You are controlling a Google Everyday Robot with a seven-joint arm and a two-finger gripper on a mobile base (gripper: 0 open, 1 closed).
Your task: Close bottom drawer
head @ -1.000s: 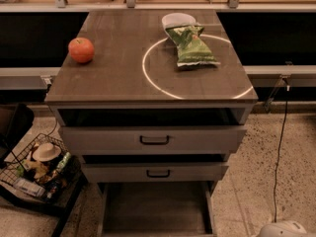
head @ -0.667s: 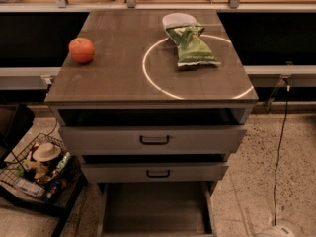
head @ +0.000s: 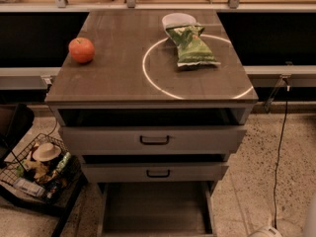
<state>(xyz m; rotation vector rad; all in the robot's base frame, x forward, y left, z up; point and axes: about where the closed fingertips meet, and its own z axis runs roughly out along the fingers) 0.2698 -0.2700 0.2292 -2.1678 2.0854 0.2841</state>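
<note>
The bottom drawer (head: 154,210) is pulled far out toward me at the foot of the grey-brown cabinet (head: 148,83). Its long shallow tray looks bare inside. Its front and handle are cut off by the lower frame edge. The middle drawer (head: 157,172) and the top drawer (head: 154,139) stand slightly out, each with a black bar handle. Of my gripper (head: 267,231) only a white rounded part shows, at the bottom edge to the right of the open drawer and apart from it.
On the cabinet top lie a red apple (head: 81,50), a green chip bag (head: 191,46) and a white bowl (head: 177,19) behind it. A wire basket of clutter (head: 37,169) stands on the floor at left. A black cable (head: 281,132) hangs at right.
The white part of my gripper has sunk lower at the bottom right edge and shows less. The drawers and the things on top have not moved.
</note>
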